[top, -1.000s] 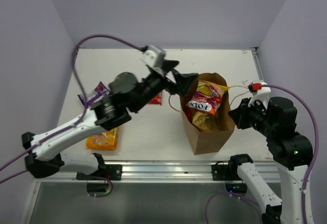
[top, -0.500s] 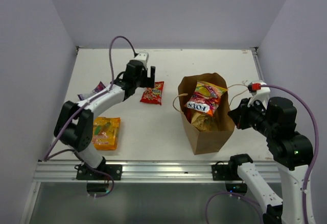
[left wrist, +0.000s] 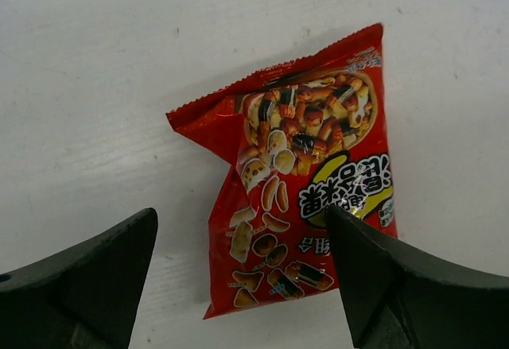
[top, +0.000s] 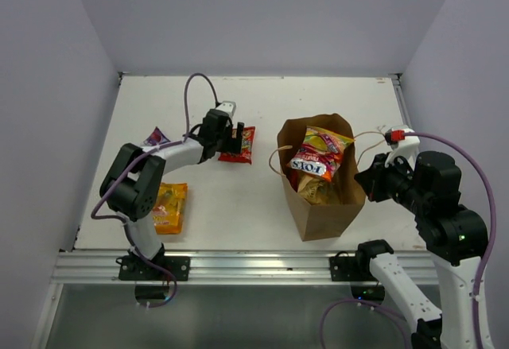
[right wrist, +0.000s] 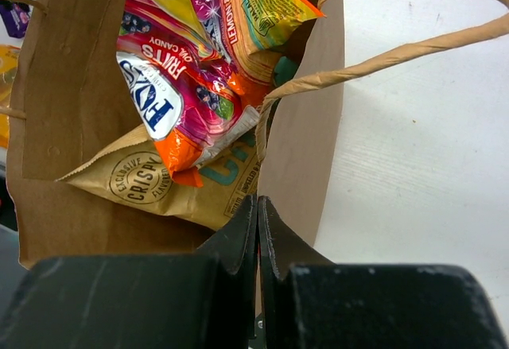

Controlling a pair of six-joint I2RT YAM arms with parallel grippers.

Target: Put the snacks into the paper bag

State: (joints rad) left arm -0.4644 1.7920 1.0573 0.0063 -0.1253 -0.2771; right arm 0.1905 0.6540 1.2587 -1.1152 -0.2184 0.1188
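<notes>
- right gripper [right wrist: 257, 206]: fingers pinched shut on the wall of the paper bag [right wrist: 64, 87]; bagged snacks [right wrist: 183, 102] lie beyond the tips.
- left gripper [left wrist: 238, 222]: fingers wide, small red packet [left wrist: 310, 166] between them, untouched.
- Step: grasping this packet; next probably lower, then close.

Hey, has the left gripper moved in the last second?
Yes. The left gripper has swung left, away from the mouth of the paper bag, and now hangs open over the small red packet.

White table [top: 238, 206], lilac walls [top: 262, 15], metal front rail [top: 254, 263].
</notes>
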